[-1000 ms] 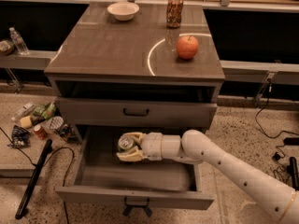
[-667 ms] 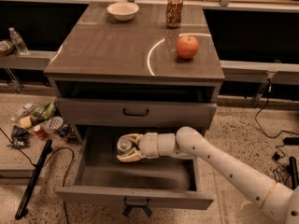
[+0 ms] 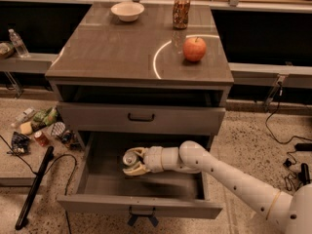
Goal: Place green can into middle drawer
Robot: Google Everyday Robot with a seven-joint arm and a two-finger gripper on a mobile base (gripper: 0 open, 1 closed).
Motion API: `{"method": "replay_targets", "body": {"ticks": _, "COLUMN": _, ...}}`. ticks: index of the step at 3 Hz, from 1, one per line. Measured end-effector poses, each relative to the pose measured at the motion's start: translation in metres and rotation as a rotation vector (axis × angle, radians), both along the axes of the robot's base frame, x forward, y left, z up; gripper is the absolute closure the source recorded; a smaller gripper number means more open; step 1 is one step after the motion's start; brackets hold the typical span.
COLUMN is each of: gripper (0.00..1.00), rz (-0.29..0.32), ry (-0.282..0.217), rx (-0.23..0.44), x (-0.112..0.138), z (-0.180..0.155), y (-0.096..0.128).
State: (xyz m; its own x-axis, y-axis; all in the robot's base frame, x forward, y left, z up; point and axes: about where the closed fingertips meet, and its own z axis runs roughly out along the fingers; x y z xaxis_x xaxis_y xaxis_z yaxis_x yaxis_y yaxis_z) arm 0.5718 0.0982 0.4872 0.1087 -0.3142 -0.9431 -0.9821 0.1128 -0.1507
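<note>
A grey bench [image 3: 122, 57] with drawers, seen from above and in front. The middle drawer [image 3: 141, 206] is pulled wide open, showing its deep grey inside. A white robot arm reaches into this drawer from its right side. At the arm's tip the pincer [image 3: 130, 161] is opening around the green can [image 3: 129, 157], which lies on its side with its silver top facing the drawer's left wall.

Compared with a second ago, the pincer and can have sunk a little lower inside the middle drawer and drifted slightly toward its left wall, and the arm has swung flatter across the drawer's right half. The can is now inside the drawer walls, left of the drawer's centre. Whether it touches the drawer floor cannot be told.

This looks like the final lowering. What seems left is to finish letting go of the can and lift the arm out of the middle drawer.

Just above the middle drawer, the upper drawer [image 3: 141, 117] is partly open. Higher up on the bench top stand a red apple [image 3: 194, 49], an orange-brown can [image 3: 181, 12] and a white bowl [image 3: 127, 11].
</note>
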Motion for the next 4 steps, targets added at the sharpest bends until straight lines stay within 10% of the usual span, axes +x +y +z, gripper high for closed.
{"method": "replay_targets", "body": {"ticks": 3, "gripper": 0.00, "rz": -0.143, "ry": 0.168, "rx": 0.064, "x": 0.000, "z": -0.040, "y": -0.009}}
{"method": "replay_targets", "body": {"ticks": 4, "gripper": 0.00, "rz": -0.244, "ry": 0.197, "rx": 0.082, "x": -0.001, "z": -0.023, "y": -0.030}}
